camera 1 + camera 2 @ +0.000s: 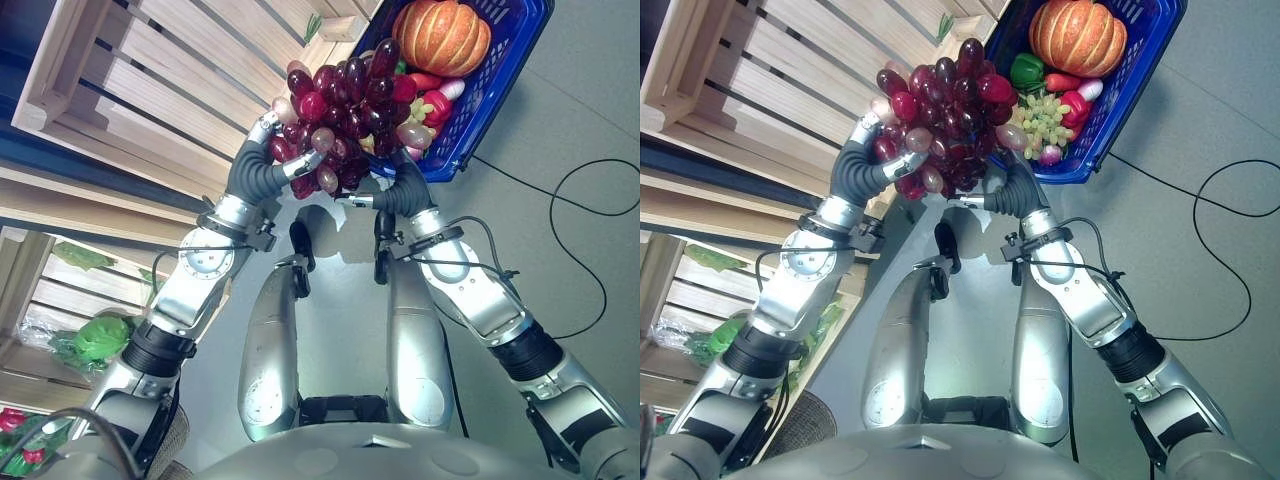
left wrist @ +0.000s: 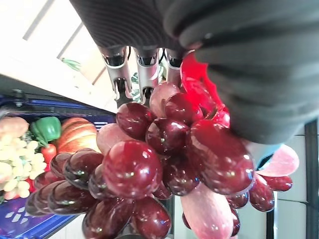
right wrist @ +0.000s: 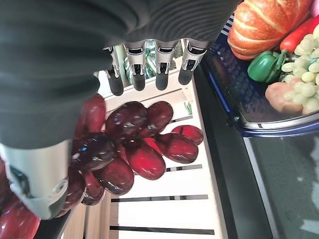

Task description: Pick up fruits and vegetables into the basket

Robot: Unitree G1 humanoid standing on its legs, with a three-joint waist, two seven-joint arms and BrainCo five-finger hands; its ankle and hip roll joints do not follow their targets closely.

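Observation:
A large bunch of red grapes (image 1: 345,110) hangs between my two hands, just at the near left corner of the blue basket (image 1: 515,60). My left hand (image 1: 255,170) grips the bunch from the left, its thumb curled across the grapes and its fingers (image 2: 144,69) behind them. From the right, my right hand (image 1: 405,192) has straight fingers (image 3: 162,69) reaching under and along the bunch. The basket holds an orange pumpkin (image 1: 440,35), a green pepper (image 1: 1028,70), green grapes (image 1: 1045,120) and other small produce.
A slatted wooden crate (image 1: 150,80) stands to the left of the basket, right behind the grapes. Lower shelves at the far left hold green leafy vegetables (image 1: 100,338). Grey floor lies to the right of the basket.

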